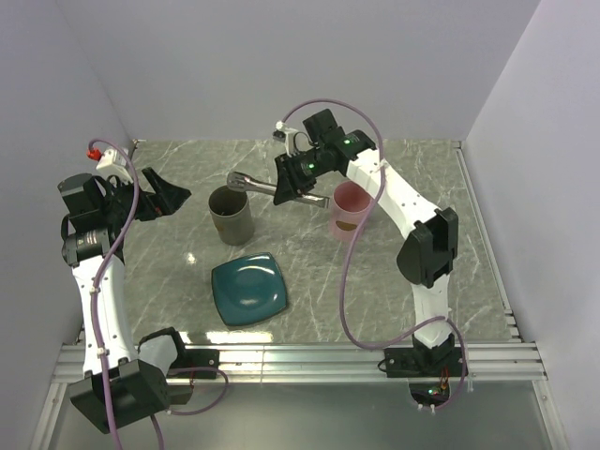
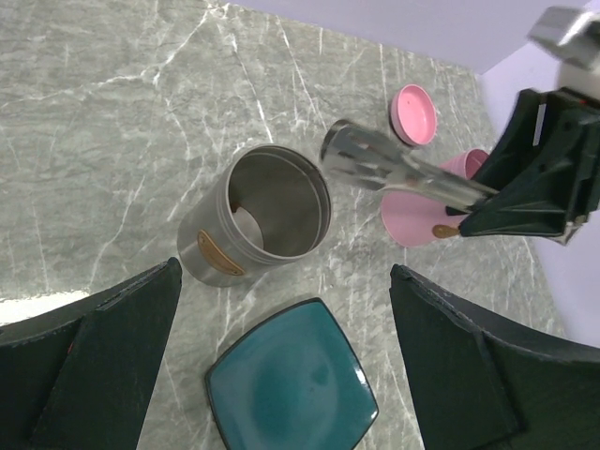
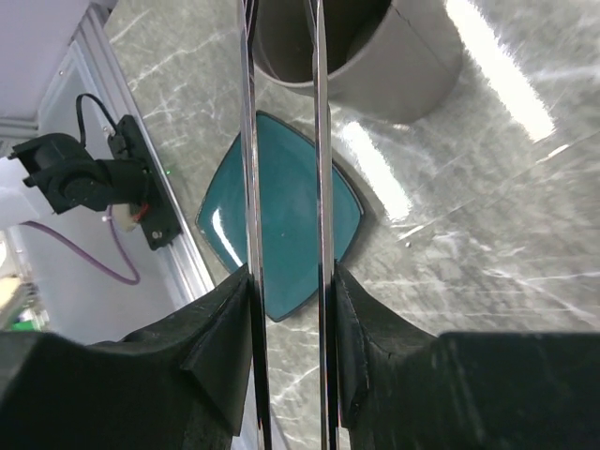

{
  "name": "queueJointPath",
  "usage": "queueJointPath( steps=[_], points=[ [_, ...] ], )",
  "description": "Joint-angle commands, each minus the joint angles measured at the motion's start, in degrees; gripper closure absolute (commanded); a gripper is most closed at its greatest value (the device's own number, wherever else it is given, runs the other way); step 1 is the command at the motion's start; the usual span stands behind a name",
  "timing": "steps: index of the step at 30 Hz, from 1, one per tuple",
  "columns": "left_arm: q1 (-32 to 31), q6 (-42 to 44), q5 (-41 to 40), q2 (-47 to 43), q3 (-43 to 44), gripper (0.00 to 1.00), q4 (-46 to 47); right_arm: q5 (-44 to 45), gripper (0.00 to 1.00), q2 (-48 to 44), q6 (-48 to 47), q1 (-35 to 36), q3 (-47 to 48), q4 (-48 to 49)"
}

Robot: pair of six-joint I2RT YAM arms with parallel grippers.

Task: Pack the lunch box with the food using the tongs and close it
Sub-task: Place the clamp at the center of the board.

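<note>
My right gripper (image 1: 292, 183) (image 3: 286, 281) is shut on the tongs (image 1: 251, 182) (image 2: 403, 169) (image 3: 247, 141). Its fingers press on both silver arms, which stay a little apart. The tongs' tips hang just over the mouth of the lunch box (image 1: 231, 217) (image 2: 211, 248) (image 3: 403, 66), an open steel cylinder with a tan tag. Nothing shows between the tips. The teal plate (image 1: 248, 291) (image 2: 291, 384) (image 3: 342, 211) lies bare in front of it. No food is in view. At the left of the table, my left gripper (image 1: 169, 197) (image 2: 286, 281) hangs open and holds nothing.
A pink cup (image 1: 349, 214) (image 2: 412, 220) stands right of the steel cylinder, under my right arm. A round pink lid (image 2: 413, 113) lies flat behind it. White walls close in the marble table on three sides. A metal rail (image 1: 309, 356) runs along the near edge.
</note>
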Motion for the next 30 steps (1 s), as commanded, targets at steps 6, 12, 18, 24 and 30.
queueJointPath(
  steps=[6,12,18,24,30],
  points=[
    [0.2,-1.5,2.3,-0.3,2.3,0.00,2.5,4.1,0.59,-16.3,-4.1,0.5,-6.6,5.1],
    [0.1,-2.0,2.1,-0.8,2.1,0.01,2.8,13.0,0.58,-23.2,-1.7,0.5,-17.7,8.1],
    [0.2,-2.6,2.1,-1.8,1.0,0.01,3.4,27.0,0.59,-28.8,7.4,1.8,-30.1,17.0],
    [0.1,-2.2,2.0,-2.4,0.9,0.01,3.0,40.7,0.67,-22.4,16.0,4.8,-25.9,15.9],
    [0.1,-2.1,1.4,-2.6,1.1,0.01,2.6,46.3,0.64,-13.0,18.6,8.0,-19.8,17.3]
  ],
)
